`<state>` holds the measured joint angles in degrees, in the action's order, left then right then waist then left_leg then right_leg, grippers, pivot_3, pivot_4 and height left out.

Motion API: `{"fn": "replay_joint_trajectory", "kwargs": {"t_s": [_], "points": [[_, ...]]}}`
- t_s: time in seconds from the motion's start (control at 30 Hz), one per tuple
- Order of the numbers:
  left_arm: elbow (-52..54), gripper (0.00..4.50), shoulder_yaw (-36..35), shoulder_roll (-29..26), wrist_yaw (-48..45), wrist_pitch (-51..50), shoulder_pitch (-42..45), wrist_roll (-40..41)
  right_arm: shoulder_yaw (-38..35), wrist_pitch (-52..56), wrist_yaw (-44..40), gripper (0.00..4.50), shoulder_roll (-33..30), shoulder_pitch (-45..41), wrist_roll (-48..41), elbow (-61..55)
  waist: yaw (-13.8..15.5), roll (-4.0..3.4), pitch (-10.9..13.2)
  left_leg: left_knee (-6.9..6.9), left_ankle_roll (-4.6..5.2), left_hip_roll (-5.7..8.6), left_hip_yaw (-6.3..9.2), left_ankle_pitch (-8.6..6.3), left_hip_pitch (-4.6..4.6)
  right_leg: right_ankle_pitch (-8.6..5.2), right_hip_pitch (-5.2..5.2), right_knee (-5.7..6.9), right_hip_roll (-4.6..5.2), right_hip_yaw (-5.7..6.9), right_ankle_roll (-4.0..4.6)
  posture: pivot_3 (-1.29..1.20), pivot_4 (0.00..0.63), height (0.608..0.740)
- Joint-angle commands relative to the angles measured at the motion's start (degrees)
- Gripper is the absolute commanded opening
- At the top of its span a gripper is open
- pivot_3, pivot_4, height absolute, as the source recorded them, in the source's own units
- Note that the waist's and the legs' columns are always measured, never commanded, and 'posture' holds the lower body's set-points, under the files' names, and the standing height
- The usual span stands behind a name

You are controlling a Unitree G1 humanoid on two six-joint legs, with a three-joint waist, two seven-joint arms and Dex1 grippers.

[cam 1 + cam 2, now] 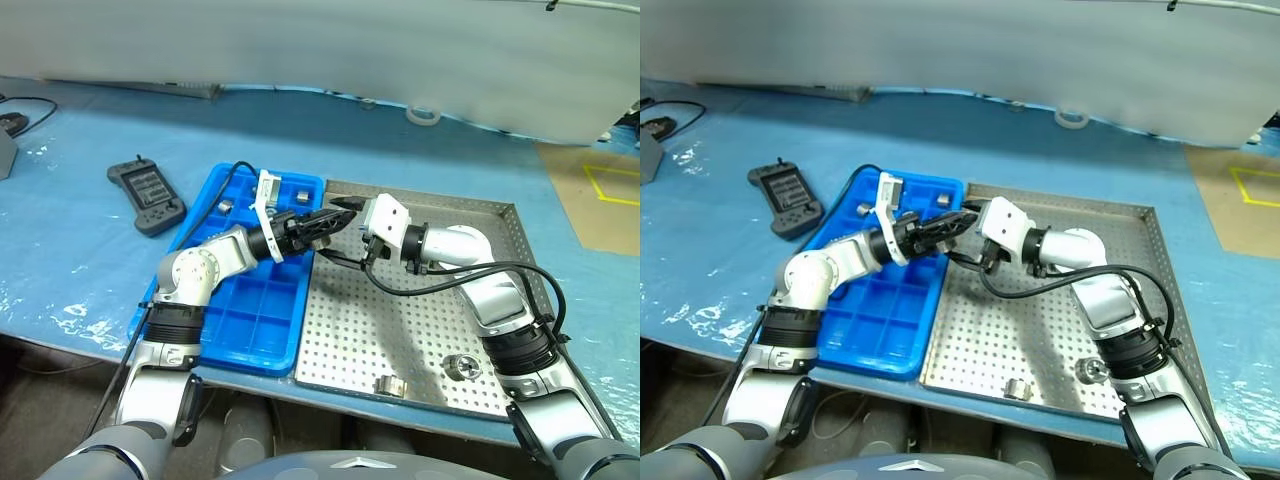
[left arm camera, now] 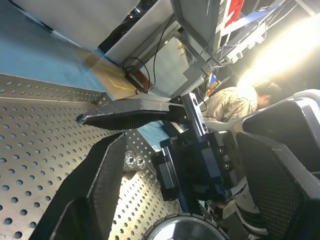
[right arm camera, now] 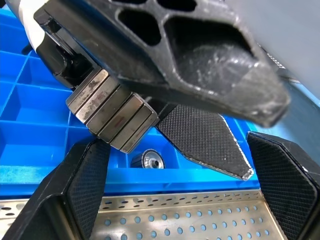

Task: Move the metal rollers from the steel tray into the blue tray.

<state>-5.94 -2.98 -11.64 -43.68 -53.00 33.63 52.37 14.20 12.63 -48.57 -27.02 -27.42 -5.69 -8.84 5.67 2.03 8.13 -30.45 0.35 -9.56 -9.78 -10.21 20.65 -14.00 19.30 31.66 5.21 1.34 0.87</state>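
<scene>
Steel tray (image 1: 440, 300) at three o'clock of the blue tray (image 1: 250, 320) carries metal rollers (image 1: 463, 367) near its six o'clock rim; some rollers sit in blue. Above the seam, left pincer (image 1: 335, 222) and right pincer (image 1: 338, 232) meet, left holding a roller, right open, empty.

Both grippers meet over the blue tray's (image 1: 262, 320) far right corner, left gripper (image 1: 330, 219) tip to tip with right gripper (image 1: 345, 212), crowding that edge. Right of the blue tray, the steel tray (image 1: 505, 215) is mostly bare floor; two metal rollers (image 1: 462, 367) sit near its front rim.
</scene>
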Motion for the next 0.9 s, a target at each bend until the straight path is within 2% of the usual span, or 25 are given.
{"fn": "replay_joint_trajectory", "kwargs": {"t_s": [0.03,0.33,0.53,0.67,0.9], "points": [[-1.2,3.69,-1.4,1.0,1.6,1.1,1.3,-1.0,-1.4,-0.3,-0.3,4.50,-0.4,-1.0,-0.9,-2.3,0.0,0.00,0.0,0.00,0.01,0.00,0.00,0.00,0.00,0.00,0.00,0.00,0.00,0.00,0.00,0.06,0.150,0.740],[-7.0,3.69,-5.3,1.4,1.5,3.8,6.1,-1.9,-2.3,-1.0,-1.1,4.50,-2.1,-0.4,-0.9,-2.0,0.0,-0.01,0.0,-0.05,0.13,0.00,0.00,-0.06,0.10,0.01,0.01,-0.02,0.01,0.02,0.03,0.05,0.150,0.740],[-8.0,3.69,-7.3,2.8,0.8,2.2,9.1,0.7,-1.1,-1.7,0.7,4.50,0.1,-1.5,0.3,-1.2,-0.1,-0.02,0.0,-0.26,0.48,0.00,-0.02,-0.06,0.28,0.03,0.05,0.00,0.04,0.03,0.06,0.04,0.150,0.740],[-6.5,3.69,-4.0,2.8,-0.5,-1.1,7.9,-0.4,-1.0,-2.9,1.6,4.50,0.9,-1.9,1.1,-0.7,-0.2,-0.05,0.0,-0.35,0.58,0.01,-0.05,-0.11,0.37,0.05,0.08,-0.01,0.11,0.05,0.12,0.03,0.150,0.740],[-12.4,3.69,-2.9,3.1,-0.2,-2.6,8.8,-3.5,-1.2,-3.3,2.6,4.50,2.3,-2.9,1.4,-0.2,-0.2,-0.11,0.1,-0.47,0.63,0.03,-0.08,-0.16,0.39,0.06,0.09,-0.03,0.14,0.03,0.13,0.02,0.150,0.740]]}}
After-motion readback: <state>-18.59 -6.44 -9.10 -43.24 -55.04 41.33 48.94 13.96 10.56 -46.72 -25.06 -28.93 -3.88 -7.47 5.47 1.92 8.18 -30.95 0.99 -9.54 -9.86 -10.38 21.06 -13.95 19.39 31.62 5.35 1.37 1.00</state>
